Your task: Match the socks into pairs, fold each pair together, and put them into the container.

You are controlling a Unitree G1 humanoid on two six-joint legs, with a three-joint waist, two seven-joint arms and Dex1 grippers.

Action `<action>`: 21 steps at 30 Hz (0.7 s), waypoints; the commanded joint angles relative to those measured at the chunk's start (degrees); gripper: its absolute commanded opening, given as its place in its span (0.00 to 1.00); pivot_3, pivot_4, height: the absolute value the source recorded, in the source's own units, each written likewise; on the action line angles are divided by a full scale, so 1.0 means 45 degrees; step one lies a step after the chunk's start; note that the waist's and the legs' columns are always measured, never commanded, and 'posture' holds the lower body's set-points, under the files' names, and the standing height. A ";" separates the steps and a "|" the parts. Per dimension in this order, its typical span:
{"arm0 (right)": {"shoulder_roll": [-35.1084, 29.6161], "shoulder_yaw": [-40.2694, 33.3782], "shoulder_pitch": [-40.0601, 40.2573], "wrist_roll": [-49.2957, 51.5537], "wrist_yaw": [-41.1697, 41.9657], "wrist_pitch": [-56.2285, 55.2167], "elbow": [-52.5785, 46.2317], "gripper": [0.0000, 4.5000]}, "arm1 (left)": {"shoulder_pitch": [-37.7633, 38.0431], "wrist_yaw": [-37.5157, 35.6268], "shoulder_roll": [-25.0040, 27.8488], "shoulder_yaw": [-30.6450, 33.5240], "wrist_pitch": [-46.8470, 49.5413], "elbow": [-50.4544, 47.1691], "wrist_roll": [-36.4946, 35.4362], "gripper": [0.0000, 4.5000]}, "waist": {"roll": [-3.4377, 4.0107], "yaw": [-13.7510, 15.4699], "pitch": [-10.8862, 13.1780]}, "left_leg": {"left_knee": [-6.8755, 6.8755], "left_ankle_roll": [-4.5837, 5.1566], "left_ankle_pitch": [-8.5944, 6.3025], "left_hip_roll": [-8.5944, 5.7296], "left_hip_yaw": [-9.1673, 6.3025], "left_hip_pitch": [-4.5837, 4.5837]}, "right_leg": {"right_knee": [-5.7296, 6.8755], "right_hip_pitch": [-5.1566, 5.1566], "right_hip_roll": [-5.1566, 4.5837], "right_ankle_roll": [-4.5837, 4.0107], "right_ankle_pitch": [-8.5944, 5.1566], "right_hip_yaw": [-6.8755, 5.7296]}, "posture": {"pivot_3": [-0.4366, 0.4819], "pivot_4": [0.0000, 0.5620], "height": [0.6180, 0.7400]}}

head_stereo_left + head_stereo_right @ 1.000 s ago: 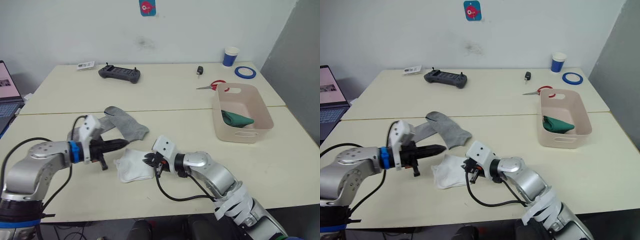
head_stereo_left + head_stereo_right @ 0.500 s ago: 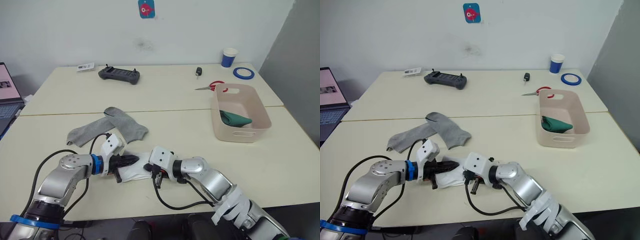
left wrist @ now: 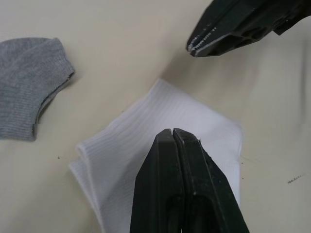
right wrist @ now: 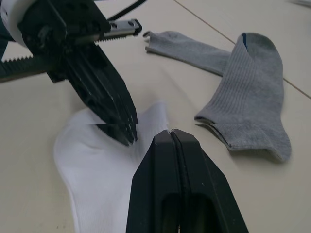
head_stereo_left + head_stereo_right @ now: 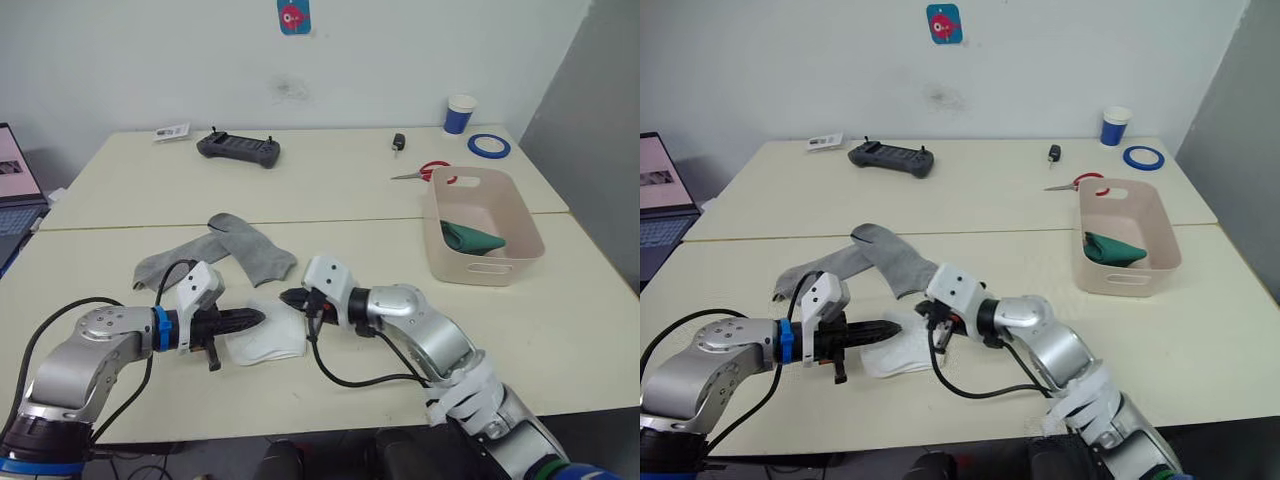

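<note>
The left gripper point(image 5: 257, 318) had its fingers pressed together and empty, tips over the middle of the folded white socks point(image 5: 268, 334) lying flat on the desk point(image 5: 330, 200). The right gripper point(image 5: 287, 297), fingers likewise closed on nothing, hovered just above the bundle's far corner. Half a second earlier both grippers sat lower and closer together on the socks; the grey socks point(image 5: 232, 248) and the container point(image 5: 484, 238) had not moved.

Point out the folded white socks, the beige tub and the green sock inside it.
folded white socks point(image 5: 268, 336), left eye view, middle of the folded stack.
beige tub point(image 5: 476, 271), left eye view, near wall beside the slot handle.
green sock point(image 5: 474, 238), left eye view, middle of the bundle.
</note>
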 commanded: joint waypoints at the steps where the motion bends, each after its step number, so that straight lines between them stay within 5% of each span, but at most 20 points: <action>1: 0.0538 0.0414 -0.0157 -0.0484 -0.0361 -0.0702 0.1139 0.01 | 0.0138 -0.0144 0.0214 -0.0264 -0.0428 0.0126 0.0538 0.00 | 0.0000 0.0001 0.0000 | -0.0002 0.0000 0.0000 0.0000 -0.0001 -0.0004 | -0.0001 -0.0003 0.0000 -0.0005 -0.0003 0.0000 | 0.48 0.27 1.00; 8: -0.0170 0.0505 0.0126 -0.1443 -0.0489 -0.1296 0.2206 0.01 | 0.0544 -0.0075 0.0178 -0.0552 -0.1702 0.1696 0.1895 0.00 | 0.0002 0.0019 0.0000 | -0.0010 0.0000 0.0000 -0.0001 0.0008 -0.0002 | -0.0002 -0.0007 -0.0001 -0.0015 -0.0009 0.0003 | 0.48 0.27 1.00; 21: -0.0742 -0.0404 0.0485 0.0083 0.1159 -0.1837 -0.0308 0.01 | -0.0203 0.0115 -0.0003 0.0485 0.0234 -0.0179 -0.0107 0.00 | -0.0016 -0.0006 0.0022 | -0.0010 0.0001 0.0000 0.0010 -0.0011 0.0001 | 0.0006 -0.0002 0.0009 -0.0014 -0.0008 -0.0008 | 0.48 0.27 1.00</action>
